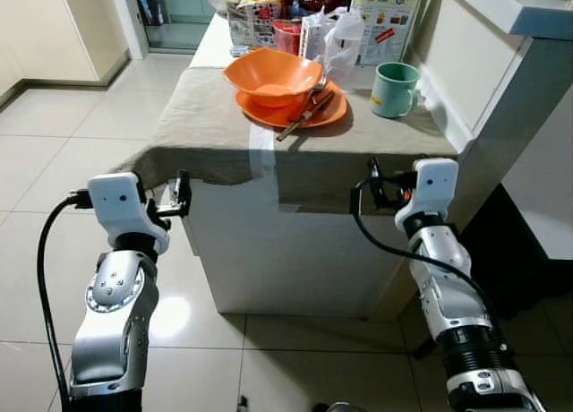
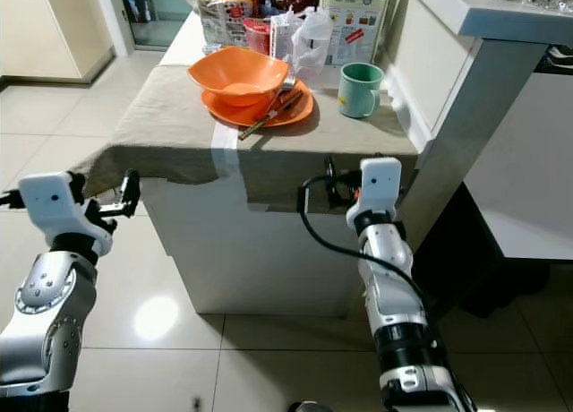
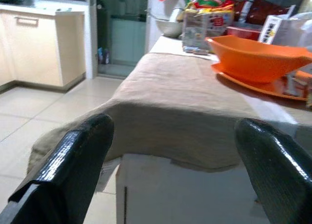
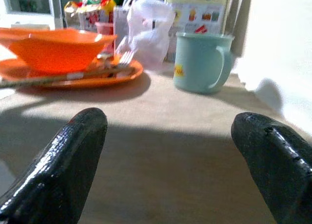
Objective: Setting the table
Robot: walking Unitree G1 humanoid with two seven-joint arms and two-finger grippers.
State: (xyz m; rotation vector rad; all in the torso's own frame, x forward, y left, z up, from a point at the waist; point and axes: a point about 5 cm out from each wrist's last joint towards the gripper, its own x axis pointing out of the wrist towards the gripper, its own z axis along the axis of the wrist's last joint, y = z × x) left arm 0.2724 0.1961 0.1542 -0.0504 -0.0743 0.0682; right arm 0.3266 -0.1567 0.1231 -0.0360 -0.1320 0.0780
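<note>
An orange bowl (image 1: pixel 271 77) sits on an orange plate (image 1: pixel 327 111) on the table's tan cloth (image 1: pixel 206 116). Brown chopsticks (image 1: pixel 303 116) and a fork (image 4: pixel 123 59) lean on the plate's near rim. A mint-green mug (image 1: pixel 394 89) stands to the right of the plate. My left gripper (image 1: pixel 182 193) is open, level with the table's front left corner and short of the hanging cloth. My right gripper (image 1: pixel 374 184) is open just in front of the table's near edge, below the mug. Both hold nothing.
Snack packets (image 1: pixel 255 9), a red cup (image 1: pixel 286 34), a white plastic bag (image 1: pixel 342 43) and a printed box (image 1: pixel 385 11) crowd the back of the table. A white counter (image 1: pixel 501 18) rises on the right. Tiled floor (image 1: pixel 72 134) lies on the left.
</note>
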